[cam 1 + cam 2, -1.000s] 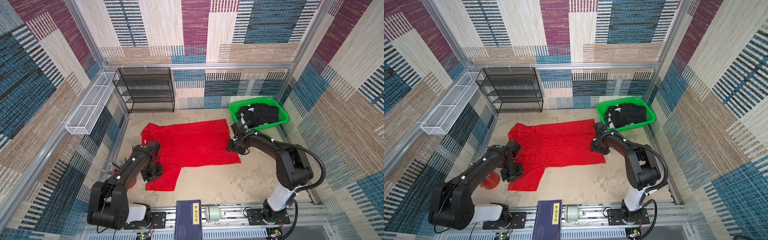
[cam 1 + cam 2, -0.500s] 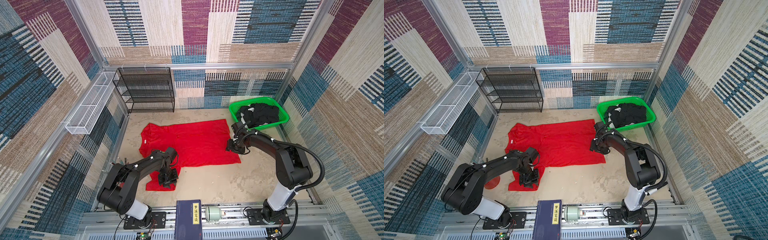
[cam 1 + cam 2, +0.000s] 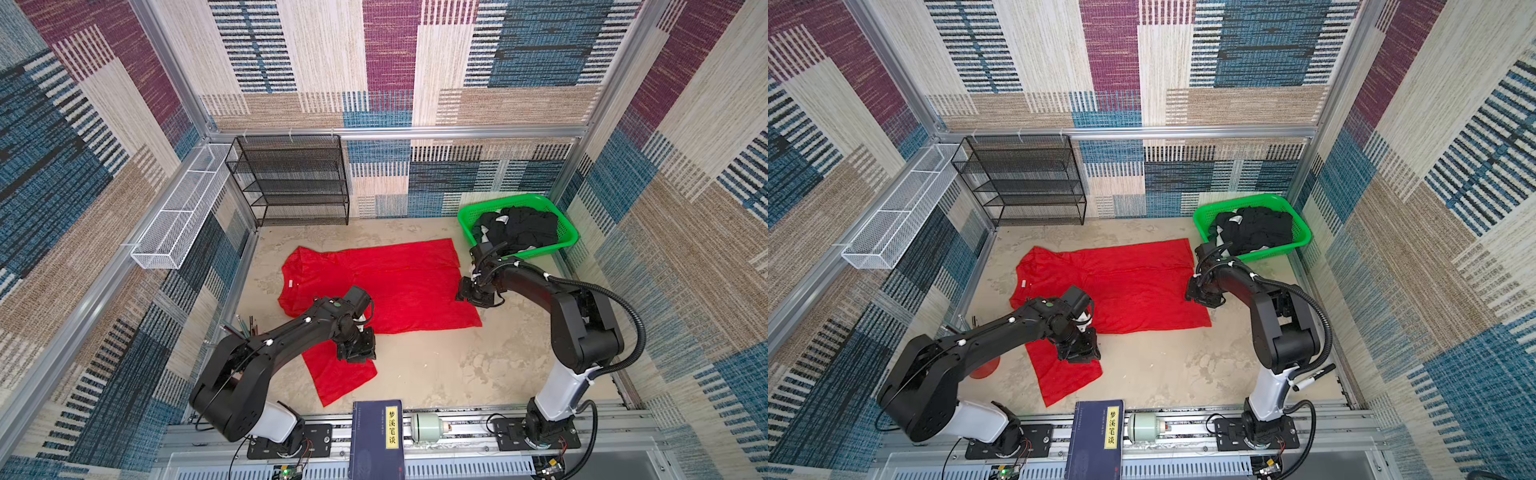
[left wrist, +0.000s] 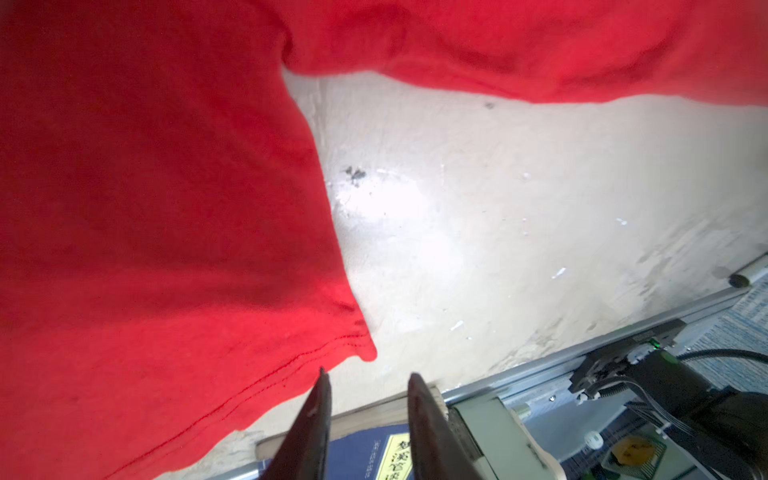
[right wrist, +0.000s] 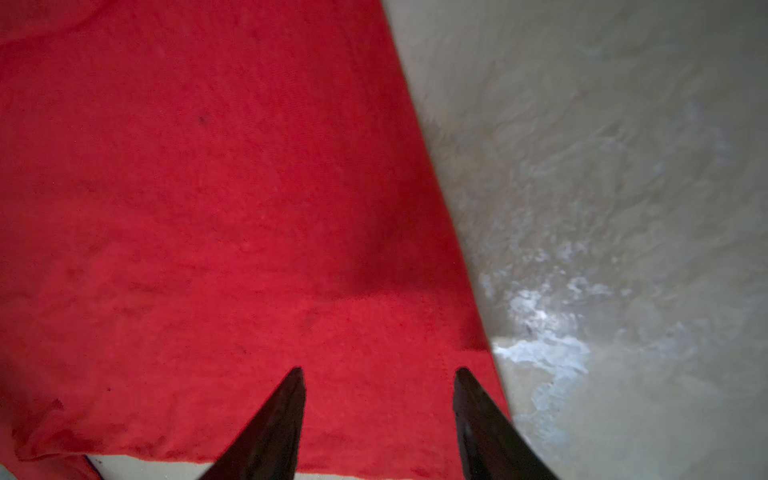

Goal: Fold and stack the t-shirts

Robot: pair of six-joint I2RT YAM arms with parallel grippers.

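red t-shirt (image 3: 407,282) lies long axis sideways (neck left, hem right); left pincer (image 4: 368,374), right pincer (image 5: 379,370) both apart.

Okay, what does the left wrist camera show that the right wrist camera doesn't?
Only the left wrist view: the blue book and metal rail beyond the open left hand, plus a stitched sleeve corner of the red t-shirt. Only the right wrist view: the open right hand over the cloth beside a long straight edge. Both: the red t-shirt lying on the sandy table.
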